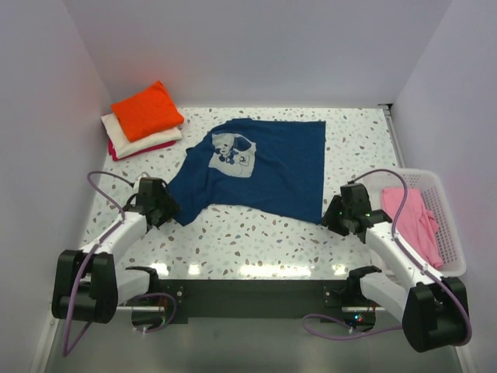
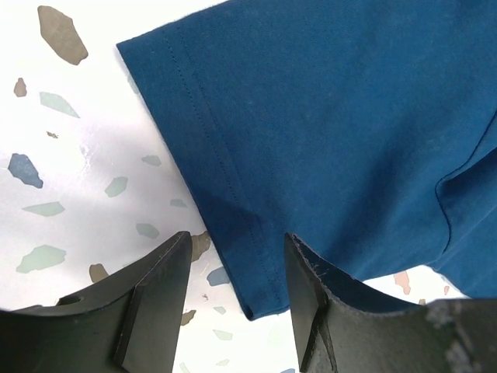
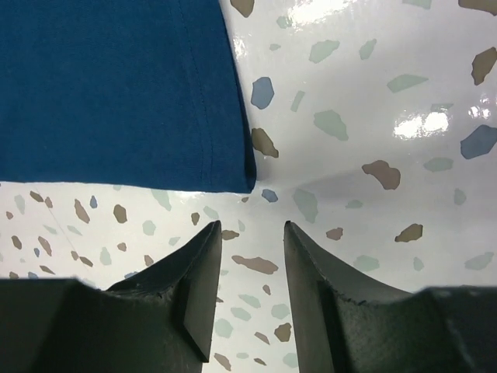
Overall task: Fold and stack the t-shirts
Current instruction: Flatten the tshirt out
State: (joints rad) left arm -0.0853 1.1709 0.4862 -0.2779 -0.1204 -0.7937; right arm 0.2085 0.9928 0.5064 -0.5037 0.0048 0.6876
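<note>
So, three folded tees stacked, orange tee topping; navy tee lies unfolded, pink tee waits in the basket. Our left gripper and right gripper are partly open, empty.

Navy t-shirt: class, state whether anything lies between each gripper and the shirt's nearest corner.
Nothing visible does. A corner of the navy t-shirt lies between the left gripper's open fingers; the open right gripper faces another corner, only table between.
</note>
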